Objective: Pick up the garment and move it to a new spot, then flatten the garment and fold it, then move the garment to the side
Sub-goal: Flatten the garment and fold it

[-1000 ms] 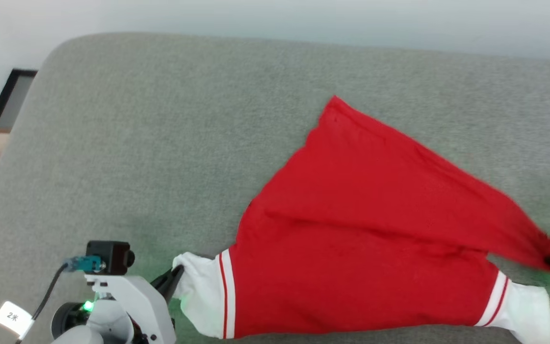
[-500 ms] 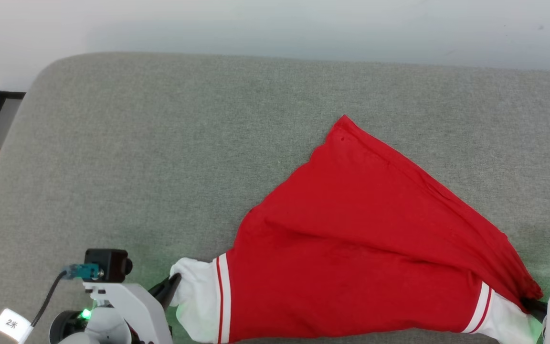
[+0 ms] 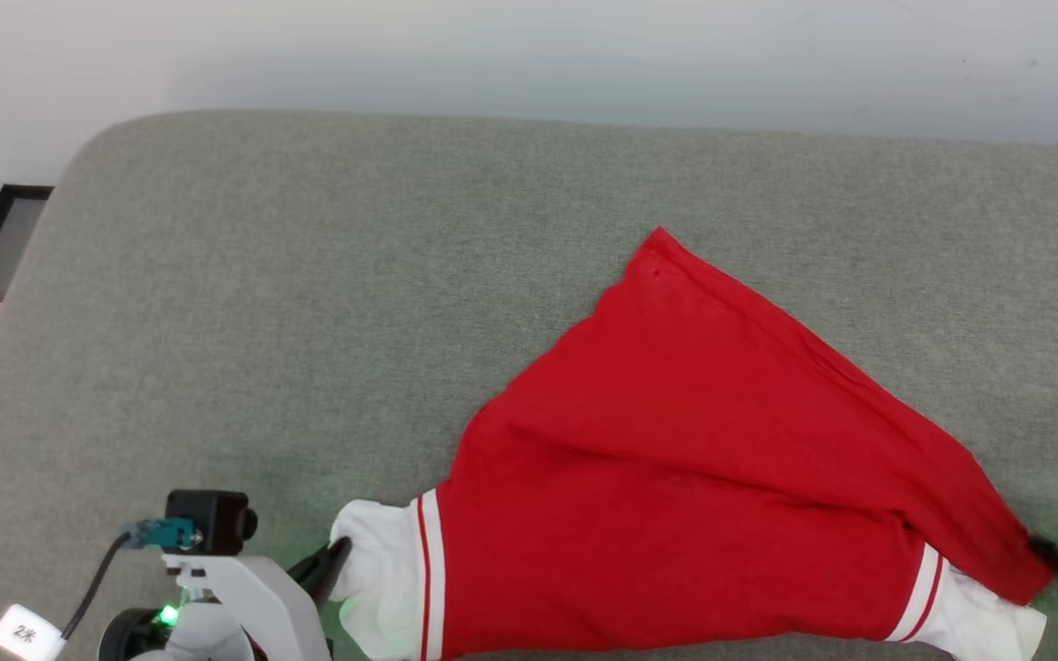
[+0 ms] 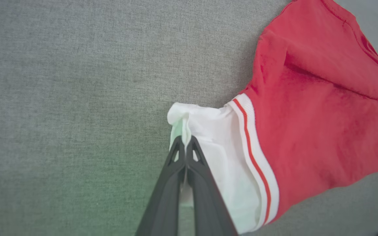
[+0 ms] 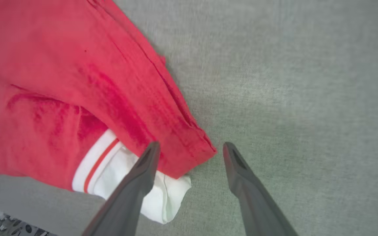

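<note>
Left wrist view: the left gripper (image 4: 185,139) is clenched on the edge of a white sleeve (image 4: 215,131) of the garment (image 4: 323,124). Its two dark fingers are pressed together, with a small fold of cloth standing up between the tips. In the head view this arm comes in from the lower left corner, fingers pointing up and to the right, and its pale wrist is cut off by the bottom edge. The right gripper (image 5: 191,146) is spread wide and holds nothing. The red hem corner (image 5: 199,154) lies between its fingers, and one finger crosses in front of the other sleeve (image 5: 166,196); whether it touches the cloth cannot be told. The garment lies spread on the grey cushion (image 3: 309,275), right of centre, with a plain red side up. Its near edge runs out of the head view at the bottom.
</note>
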### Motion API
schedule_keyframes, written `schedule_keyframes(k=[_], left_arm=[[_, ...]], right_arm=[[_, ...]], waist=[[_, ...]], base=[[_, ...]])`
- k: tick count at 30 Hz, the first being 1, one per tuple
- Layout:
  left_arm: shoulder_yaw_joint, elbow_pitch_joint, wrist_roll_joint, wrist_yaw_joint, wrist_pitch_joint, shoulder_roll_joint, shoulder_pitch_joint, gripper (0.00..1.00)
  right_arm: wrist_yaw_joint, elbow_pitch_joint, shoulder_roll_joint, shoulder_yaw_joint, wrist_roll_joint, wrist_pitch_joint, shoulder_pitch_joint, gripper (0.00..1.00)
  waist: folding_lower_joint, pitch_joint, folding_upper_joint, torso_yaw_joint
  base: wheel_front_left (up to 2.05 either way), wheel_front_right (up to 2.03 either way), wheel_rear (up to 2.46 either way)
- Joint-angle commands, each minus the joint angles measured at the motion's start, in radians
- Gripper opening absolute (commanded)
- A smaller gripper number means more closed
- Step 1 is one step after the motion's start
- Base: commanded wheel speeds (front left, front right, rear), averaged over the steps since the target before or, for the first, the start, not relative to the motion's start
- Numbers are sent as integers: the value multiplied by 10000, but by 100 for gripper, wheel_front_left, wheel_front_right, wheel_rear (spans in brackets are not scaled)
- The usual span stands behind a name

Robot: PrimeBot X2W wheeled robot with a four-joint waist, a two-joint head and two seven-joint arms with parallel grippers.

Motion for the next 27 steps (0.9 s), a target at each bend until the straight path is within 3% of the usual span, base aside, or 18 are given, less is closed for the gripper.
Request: schedule_keyframes(k=[1,6,12,21,27], left_arm=[[-7,-31,-41,-36,-22,-28,77,0],[-94,-84,19,-59,14,-160,-37,0],[-334,4,198,-200,93,-459,-322,0],[-797,462,470,-711,280,-1258,-1099,0],[-1103,913,603,-1082,288,-1877,-1559,0]], right_arm=[[-7,-289,9,-164,72,9,89,100],[-7,-1746,260,-358,18,-520,-467,100],[-7,-1549,30,1166,-3,-1395,-1918,100],[-8,1886,-989,4160,-438,-3429,-5445,100],[-7,4476,-1292,6119,101,-3552,-7422,100]], waist=[[0,-13,0,72],[0,62,0,353],[0,253,0,913],[0,856,0,2195],[0,1272,0,3041]], base=[[0,0,0],[0,0,0],[0,0,0],[0,0,0],[0,0,0]])
